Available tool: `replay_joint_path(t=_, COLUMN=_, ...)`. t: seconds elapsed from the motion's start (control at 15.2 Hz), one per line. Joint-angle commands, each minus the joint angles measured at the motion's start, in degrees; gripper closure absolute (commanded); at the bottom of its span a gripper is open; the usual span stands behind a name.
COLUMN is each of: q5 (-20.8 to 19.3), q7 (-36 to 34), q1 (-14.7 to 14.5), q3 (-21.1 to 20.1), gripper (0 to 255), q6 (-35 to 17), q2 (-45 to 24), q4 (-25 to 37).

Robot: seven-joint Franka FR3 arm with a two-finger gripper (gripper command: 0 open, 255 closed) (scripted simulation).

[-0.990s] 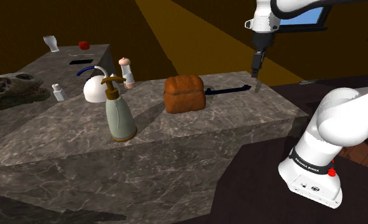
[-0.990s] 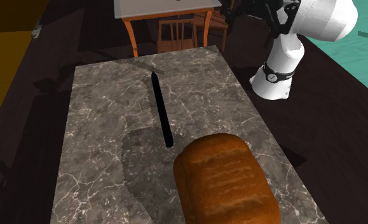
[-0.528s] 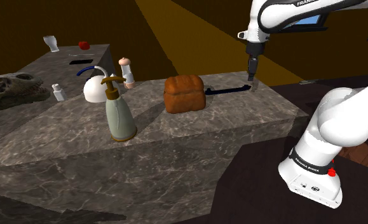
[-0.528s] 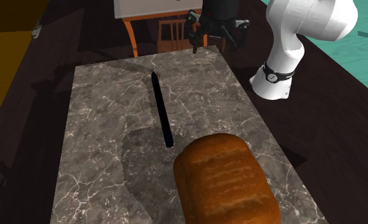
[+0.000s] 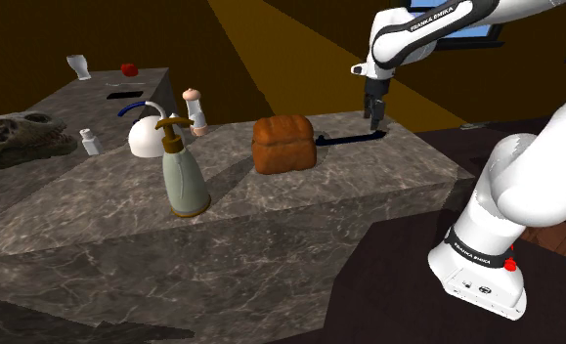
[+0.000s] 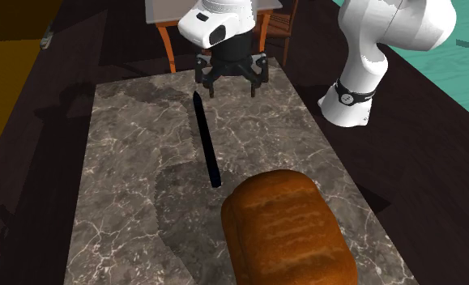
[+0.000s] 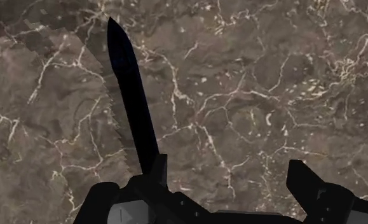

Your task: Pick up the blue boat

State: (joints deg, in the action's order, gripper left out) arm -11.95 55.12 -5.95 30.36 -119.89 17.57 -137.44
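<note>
Arm base [image 5: 486, 249]: nearest in the shoulder view, white, on the dark floor beside the desk [image 5: 271, 205]; its stand is wholly inside the picture.
Desk: grey-brown marble with pale veins.
Spray bottle [image 5: 185, 171]: upright near the front of the desk, pale green body, brown trigger head.
Loaf [image 5: 283, 144]: brown bread, mid-desk; in the second exterior view its lower part is cut off by the picture's edge.
Boat [image 6: 206, 139]: lies flat on the marble past the loaf. A long, thin sliver pointed at the far end, blunt at the end near the loaf, blue so dark it reads almost black. One end stops just beside the loaf; the other points toward the desk's far edge.
Boat detail: no hull, deck or rim can be made out, just a flat dark blade shape [image 7: 133, 95].
End effector [image 6: 232, 91]: black, pointing down, hanging over the boat's far end. Fingers spread wide, nothing between them.
Wrist view: one end of the boat disappears behind one finger [image 7: 157, 168]; the other finger stands well apart over bare marble.
Contact: whether the fingertips touch the desk cannot be told.
Kettle [image 5: 150, 137]: white, blue handle, partly hidden behind the spray bottle.
Skull [image 5: 12, 137]: farther along the desk, cut off at the shoulder view's left.
Chair [image 6: 168, 44]: orange wood, beyond the desk, mostly hidden by the arm.
</note>
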Motion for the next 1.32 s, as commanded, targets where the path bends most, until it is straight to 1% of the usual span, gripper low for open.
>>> replay_joint_path(t=0.0, q5=2.72, q7=6.93, q1=-1.64, q3=2.65, gripper=0, q6=-2.72, q2=-5.71, q4=2.83)
replay_joint_path(t=0.2, q5=8.57, q7=17.45, q1=-3.22, q3=5.25, gripper=0, q6=-5.78, q2=-14.22, q4=7.13)
replay_joint_path(t=0.33, q5=13.27, q7=24.69, q1=-3.37, q3=5.85, gripper=0, q6=-7.09, q2=-20.10, q4=10.43)
replay_joint_path(t=0.4, q5=13.76, q7=25.44, q1=-3.11, q3=5.63, gripper=0, q6=-7.19, q2=-20.72, q4=10.81)
replay_joint_path(t=0.86, q5=17.29, q7=27.92, q1=-2.45, q3=5.03, gripper=0, q6=-12.67, q2=-25.06, q4=8.79)
replay_joint_path(t=0.99, q5=17.28, q7=27.91, q1=-2.43, q3=5.01, gripper=0, q6=-12.67, q2=-25.05, q4=8.78)
replay_joint_path(t=1.06, q5=17.20, q7=27.74, q1=-2.52, q3=4.98, gripper=255, q6=-12.61, q2=-24.96, q4=8.78)
replay_joint_path(t=1.25, q5=17.21, q7=27.75, q1=-2.51, q3=4.98, gripper=255, q6=-12.59, q2=-24.97, q4=8.79)
